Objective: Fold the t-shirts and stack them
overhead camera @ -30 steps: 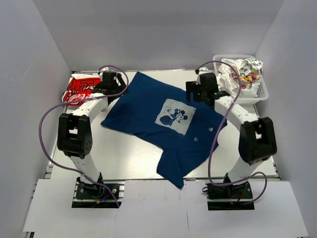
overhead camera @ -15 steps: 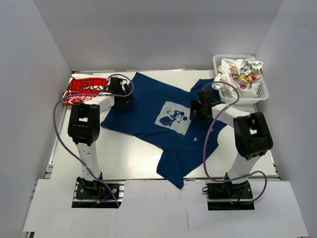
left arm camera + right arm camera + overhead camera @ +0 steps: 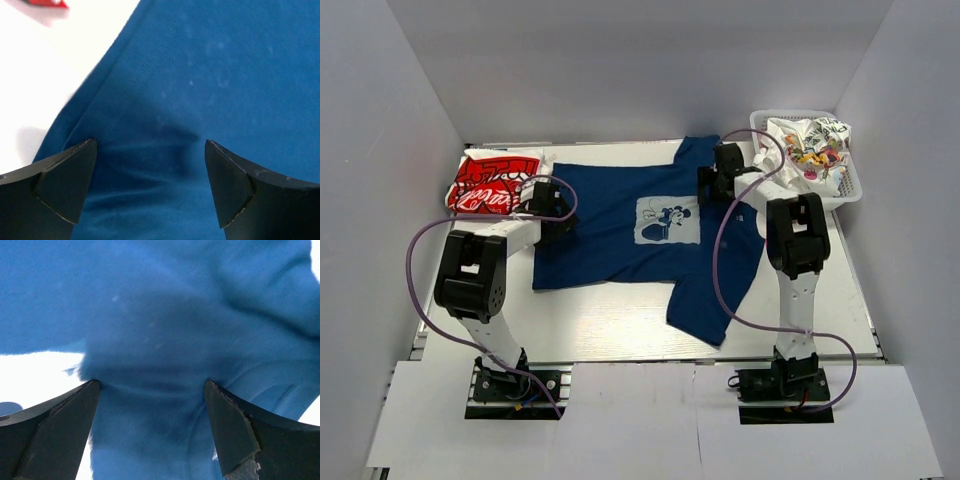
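Observation:
The navy blue t-shirt with a pale square cartoon print lies spread face up on the table, one part trailing toward the near edge. My left gripper stands at the shirt's left edge, jaws wide open over blue cloth. My right gripper stands at the shirt's far right part, jaws wide open with bunched blue cloth between the fingers. A folded red-and-white lettered t-shirt lies at the far left. White printed t-shirts lie crumpled in the basket.
The white lattice basket stands at the far right corner. Purple cables loop from both arms over the table. White walls enclose the table on three sides. Bare table shows in front of the shirt.
The navy shirt has been dragged and turned so its print sits square and its body is straighter. The right gripper moved to the far side; the left moved slightly nearer and leftward.

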Controlling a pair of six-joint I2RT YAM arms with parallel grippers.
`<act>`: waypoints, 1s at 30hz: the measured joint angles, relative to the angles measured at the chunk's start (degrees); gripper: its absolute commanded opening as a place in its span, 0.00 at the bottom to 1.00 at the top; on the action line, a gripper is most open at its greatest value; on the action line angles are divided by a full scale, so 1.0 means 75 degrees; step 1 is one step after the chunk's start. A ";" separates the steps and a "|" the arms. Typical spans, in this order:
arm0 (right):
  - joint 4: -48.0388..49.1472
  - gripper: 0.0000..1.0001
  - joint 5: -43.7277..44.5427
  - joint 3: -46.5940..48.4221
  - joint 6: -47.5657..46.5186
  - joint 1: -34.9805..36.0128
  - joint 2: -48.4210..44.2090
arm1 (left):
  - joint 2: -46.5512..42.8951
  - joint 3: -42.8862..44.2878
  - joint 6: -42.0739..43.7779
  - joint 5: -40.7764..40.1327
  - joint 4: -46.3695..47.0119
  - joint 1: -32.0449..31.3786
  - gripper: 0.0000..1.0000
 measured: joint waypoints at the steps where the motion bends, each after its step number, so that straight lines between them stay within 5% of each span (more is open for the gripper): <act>1: 0.0000 0.90 -0.0044 0.0262 -0.0181 -0.0032 0.0172 | -0.0064 -0.0087 -0.0023 0.0017 0.0050 -0.0012 0.99; 9: -0.0125 0.90 -0.0530 0.0589 -0.1521 -0.0192 0.0152 | -0.0152 0.0166 -0.0122 0.0114 -0.0685 -0.0012 0.99; 13: -0.0050 0.90 -0.0676 -0.0726 -0.1236 -0.0067 -0.1539 | -0.0979 -0.0020 -0.0105 -0.0032 -0.1221 -0.0015 0.99; 21: 0.0731 0.90 -0.0997 -0.4368 0.0163 0.0504 -0.6362 | -0.4564 -0.2203 -0.0988 -0.0740 -0.2189 0.0061 0.99; 30: -0.0356 0.90 -0.0638 -0.5671 0.0676 0.2556 -0.7207 | -0.4966 -0.3756 -0.1553 -0.0915 -0.2547 0.0119 0.91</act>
